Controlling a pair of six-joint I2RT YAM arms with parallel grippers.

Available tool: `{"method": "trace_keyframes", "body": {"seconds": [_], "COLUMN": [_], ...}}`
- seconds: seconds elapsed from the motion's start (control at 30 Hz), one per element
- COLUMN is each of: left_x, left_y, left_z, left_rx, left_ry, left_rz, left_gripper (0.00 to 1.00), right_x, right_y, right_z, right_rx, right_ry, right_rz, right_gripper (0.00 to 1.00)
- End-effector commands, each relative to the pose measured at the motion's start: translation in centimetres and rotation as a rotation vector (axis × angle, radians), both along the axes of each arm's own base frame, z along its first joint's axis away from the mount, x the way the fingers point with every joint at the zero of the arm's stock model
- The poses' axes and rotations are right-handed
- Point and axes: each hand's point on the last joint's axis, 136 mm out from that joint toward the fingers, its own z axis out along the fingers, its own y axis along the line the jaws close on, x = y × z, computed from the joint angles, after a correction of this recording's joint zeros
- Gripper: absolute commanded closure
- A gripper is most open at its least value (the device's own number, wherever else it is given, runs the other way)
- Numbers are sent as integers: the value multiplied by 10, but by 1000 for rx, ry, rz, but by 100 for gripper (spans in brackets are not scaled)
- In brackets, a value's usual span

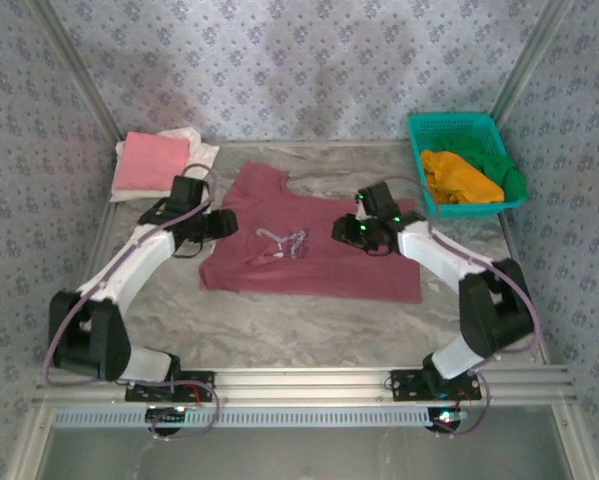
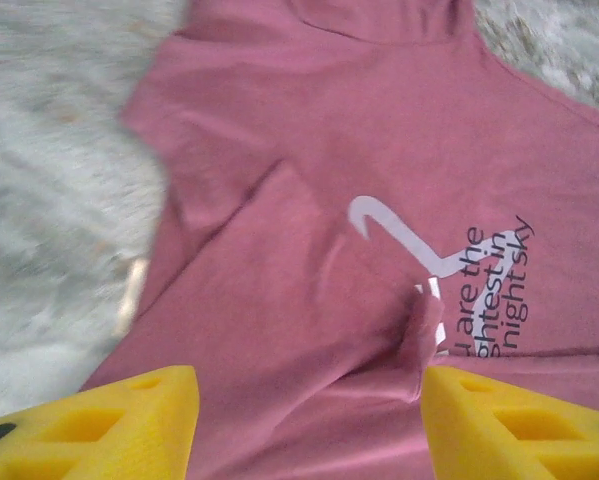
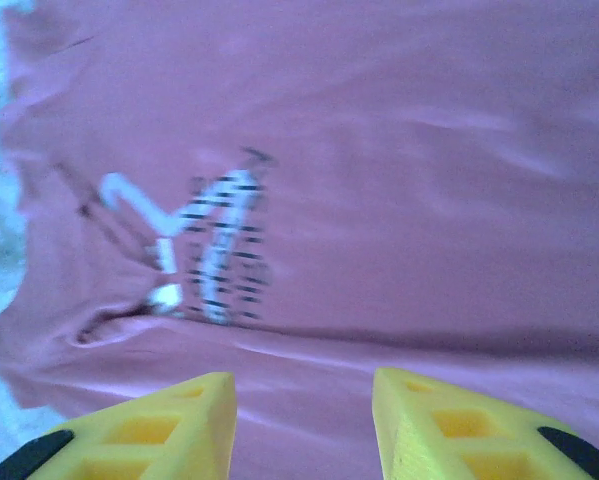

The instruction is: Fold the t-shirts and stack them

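Currently the left gripper (image 2: 304,405) has its yellow fingers (image 2: 99,420) set well apart, with nothing between them; bare maroon cloth shows through the gap. It hangs over the left half of the maroon t-shirt (image 2: 309,150). A small raised pucker (image 2: 419,345) of cloth stands just beside the finger on the right of the left wrist view.

The right gripper (image 3: 304,400) is also parted, at a narrower gap, and holds nothing. It hangs over the shirt's right half.

The maroon t-shirt lies spread flat at mid-table, collar toward the left. Its print (image 2: 379,225) (a white stroke with dark lettering beside it) sits between the two grippers in the top view.

Further out on the table (image 1: 309,320):
- Rear left: a folded pink t-shirt (image 1: 151,165) rests on a cream t-shirt (image 1: 201,148), well apart from the maroon one.
- Rear right: a teal mesh basket (image 1: 457,123) holds an orange t-shirt (image 1: 459,178) and a green t-shirt (image 1: 509,175) — both bunched, the green one spilling over the right rim.
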Motion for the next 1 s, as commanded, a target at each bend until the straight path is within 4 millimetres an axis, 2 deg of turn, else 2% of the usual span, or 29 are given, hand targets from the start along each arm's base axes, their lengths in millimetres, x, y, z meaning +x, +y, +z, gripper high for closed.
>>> {"method": "trace_keyframes", "body": {"seconds": [0.0,0.2,0.33,0.4,0.6,0.83,0.9,0.97], "left_x": [6,20,28,34,46,48,48,48], "left_y": [-9,-11,-2,1,-2,-4,-4,-4], "left_z": [-26,-65,-86,-91,-103,-117,-117,-118], "left_rx": [49,73,76,69,65,55,52,53], "left_ry": [48,147,170,171,177,193,193,193], "left_rz": [-106,-136,-121,-112,-118,-113,-111,-110], "left_gripper": [37,37,36,37,37,53,61,74], "right_x": [-14,-1,6,10,15,9,10,9], "right_y": [53,122,142,148,168,182,184,184], "right_z": [-5,-16,-38,-48,-57,-71,-71,-71], "right_rx": [33,186,188,193,201,193,195,186], "right_ry": [40,146,203,231,259,303,305,306], "right_rz": [188,217,187,175,177,170,172,167], "right_gripper": [57,57,57,56,55,53,52,52]}}
